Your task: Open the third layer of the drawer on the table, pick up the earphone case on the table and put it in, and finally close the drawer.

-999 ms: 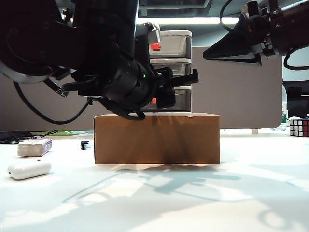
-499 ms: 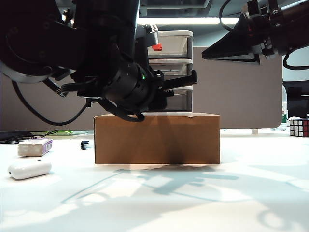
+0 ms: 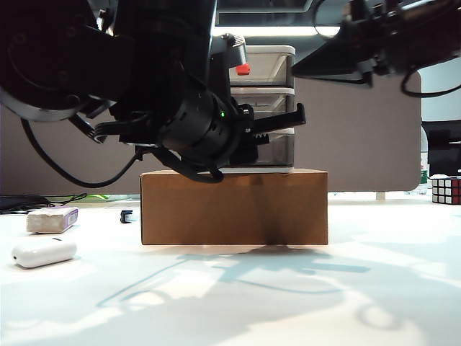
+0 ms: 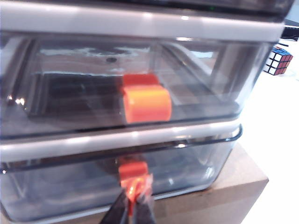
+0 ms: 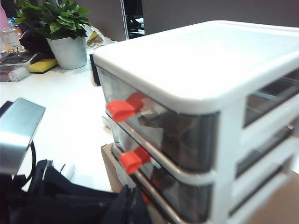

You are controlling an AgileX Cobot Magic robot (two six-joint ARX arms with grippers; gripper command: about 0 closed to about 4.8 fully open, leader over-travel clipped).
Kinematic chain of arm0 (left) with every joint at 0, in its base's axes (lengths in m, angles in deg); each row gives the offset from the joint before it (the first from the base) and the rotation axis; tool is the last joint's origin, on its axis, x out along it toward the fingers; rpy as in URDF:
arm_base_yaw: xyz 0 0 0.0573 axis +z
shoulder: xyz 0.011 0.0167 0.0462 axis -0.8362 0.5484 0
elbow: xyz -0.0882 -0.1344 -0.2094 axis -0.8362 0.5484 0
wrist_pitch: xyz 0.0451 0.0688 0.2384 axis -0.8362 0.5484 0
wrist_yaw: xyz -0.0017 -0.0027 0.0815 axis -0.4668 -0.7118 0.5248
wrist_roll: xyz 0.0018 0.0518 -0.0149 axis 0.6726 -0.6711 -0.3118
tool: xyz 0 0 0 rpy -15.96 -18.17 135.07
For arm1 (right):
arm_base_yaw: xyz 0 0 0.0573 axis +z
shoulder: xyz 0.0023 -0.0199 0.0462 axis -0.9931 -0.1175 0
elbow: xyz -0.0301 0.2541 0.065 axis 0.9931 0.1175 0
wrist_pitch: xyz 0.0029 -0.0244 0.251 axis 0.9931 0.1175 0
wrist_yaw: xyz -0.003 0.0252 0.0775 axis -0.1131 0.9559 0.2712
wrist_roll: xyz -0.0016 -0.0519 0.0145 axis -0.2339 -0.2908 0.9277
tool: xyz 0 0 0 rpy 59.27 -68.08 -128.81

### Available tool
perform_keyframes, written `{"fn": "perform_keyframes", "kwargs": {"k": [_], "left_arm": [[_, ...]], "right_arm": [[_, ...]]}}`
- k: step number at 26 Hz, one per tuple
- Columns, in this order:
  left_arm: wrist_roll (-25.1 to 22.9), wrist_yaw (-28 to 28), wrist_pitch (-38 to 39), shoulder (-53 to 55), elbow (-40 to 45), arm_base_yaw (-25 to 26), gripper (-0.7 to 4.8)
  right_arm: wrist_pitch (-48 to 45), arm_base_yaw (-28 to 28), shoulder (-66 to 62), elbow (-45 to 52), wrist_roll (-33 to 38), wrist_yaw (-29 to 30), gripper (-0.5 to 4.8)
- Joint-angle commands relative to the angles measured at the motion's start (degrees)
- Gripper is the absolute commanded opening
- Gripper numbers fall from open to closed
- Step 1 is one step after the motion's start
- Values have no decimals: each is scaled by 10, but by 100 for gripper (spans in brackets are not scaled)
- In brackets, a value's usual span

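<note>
We see the left gripper (image 4: 136,205) with its fingers (image 4: 148,211) pinched on the red handle (image 4: 132,171) of the third layer (image 4: 196,163) of the drawer (image 3: 268,108), which stands on a cardboard box (image 3: 234,207). The right gripper (image 3: 306,70) hovers high beside the cabinet's top; its fingers are shut. The earphone case (image 3: 43,251) lies on the counter (image 3: 288,303), well apart, at the left.

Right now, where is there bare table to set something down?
The table lies bare in front of the cardboard box and right of it, up to the Rubik's cube. The left is crowded: earphone case, purple-sided block.
</note>
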Motion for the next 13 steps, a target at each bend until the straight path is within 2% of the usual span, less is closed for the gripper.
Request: {"fn": "perform_keyframes", "kwargs": {"k": [1,13], "left_arm": [[-2,-1,9,-4,0,-7,-6],[-1,23,25,-5,5,-38,-6]], "right_arm": [[-5,14,-23,-25,2,1,-5],[-1,49,-94,-91,3,-5,-5]]}}
